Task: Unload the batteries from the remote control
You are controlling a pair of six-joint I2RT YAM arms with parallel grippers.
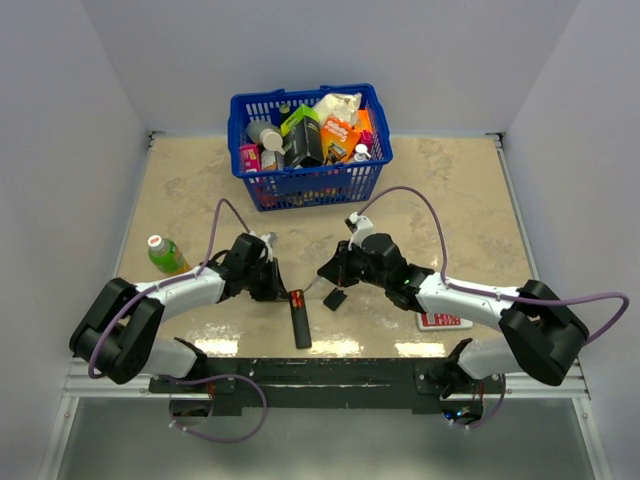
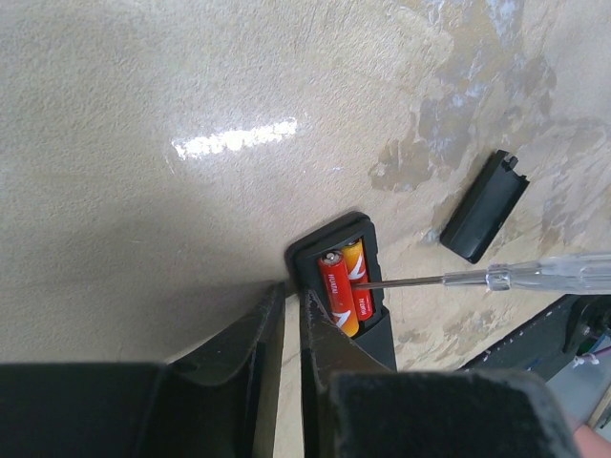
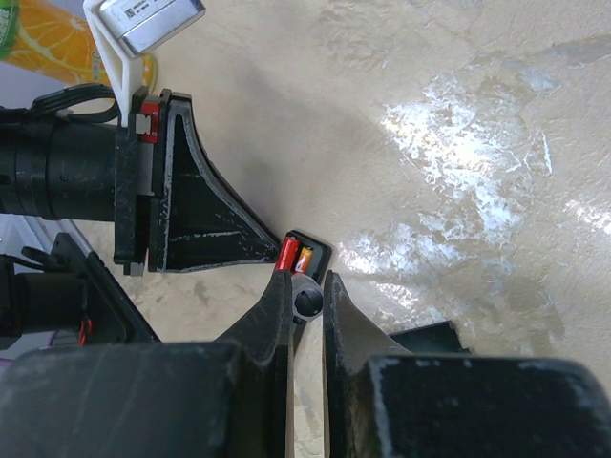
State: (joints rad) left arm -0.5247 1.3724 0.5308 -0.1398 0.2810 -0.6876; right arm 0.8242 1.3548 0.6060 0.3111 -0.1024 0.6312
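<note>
A black remote control (image 1: 300, 322) lies face down near the table's front, between the arms. Its compartment (image 2: 327, 239) is open, with two red and orange batteries (image 2: 342, 288) side by side inside; they also show in the right wrist view (image 3: 292, 253). Its black cover plate (image 2: 485, 205) lies loose on the table to the right. My right gripper (image 3: 305, 286) is shut on a clear-handled screwdriver (image 2: 516, 277), whose metal tip rests against the batteries. My left gripper (image 2: 291, 310) is shut and empty, with its fingertips at the remote's left edge by the compartment.
A blue basket (image 1: 308, 185) full of packets and bottles stands at the back centre. A white-capped drink bottle (image 1: 165, 255) lies at the left, beside my left arm. A small red and white object (image 1: 443, 321) lies under my right arm.
</note>
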